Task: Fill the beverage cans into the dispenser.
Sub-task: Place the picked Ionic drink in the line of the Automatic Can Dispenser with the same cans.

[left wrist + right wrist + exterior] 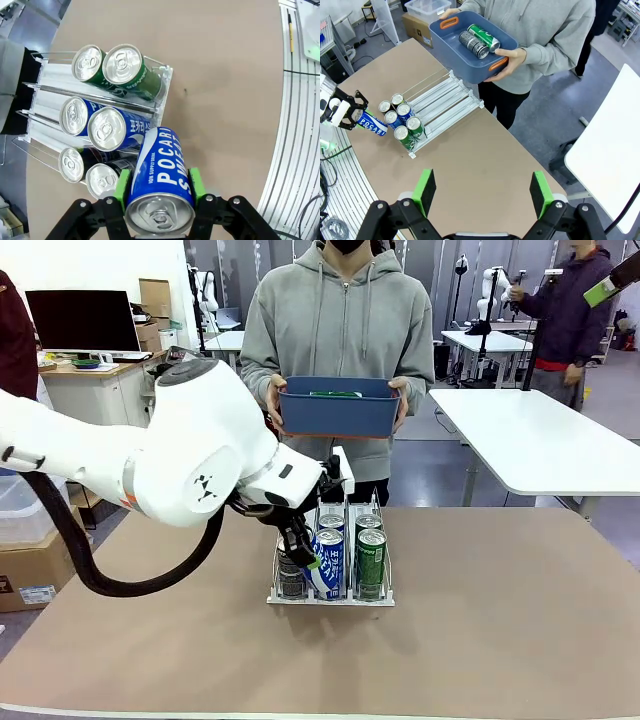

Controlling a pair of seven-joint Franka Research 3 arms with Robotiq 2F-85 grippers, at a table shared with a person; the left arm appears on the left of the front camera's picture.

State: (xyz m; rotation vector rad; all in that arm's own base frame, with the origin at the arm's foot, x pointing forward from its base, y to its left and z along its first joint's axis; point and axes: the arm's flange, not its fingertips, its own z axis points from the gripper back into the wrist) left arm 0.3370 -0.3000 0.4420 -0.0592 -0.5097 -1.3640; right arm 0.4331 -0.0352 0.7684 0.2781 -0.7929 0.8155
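Observation:
My left gripper (160,186) is shut on a blue-and-white beverage can (159,175), held tilted just off the front end of the dispenser (47,80). In the front view this can (328,565) leans against the middle lane's front, with the left gripper (308,548) on it. The clear three-lane dispenser (330,599) holds two green cans (120,65), two blue ones (102,127) and two dark ones (100,180) at its near end. My right gripper (482,192) hangs open high above the table. A person holds a blue tub (467,70) with a dark can (474,44) and a green can (487,36).
The person stands at the far edge with the tub (338,415) held at chest height above the dispenser's back end. Bare brown tabletop (500,620) lies to the right of the rack. A white table (540,440) stands behind on the right.

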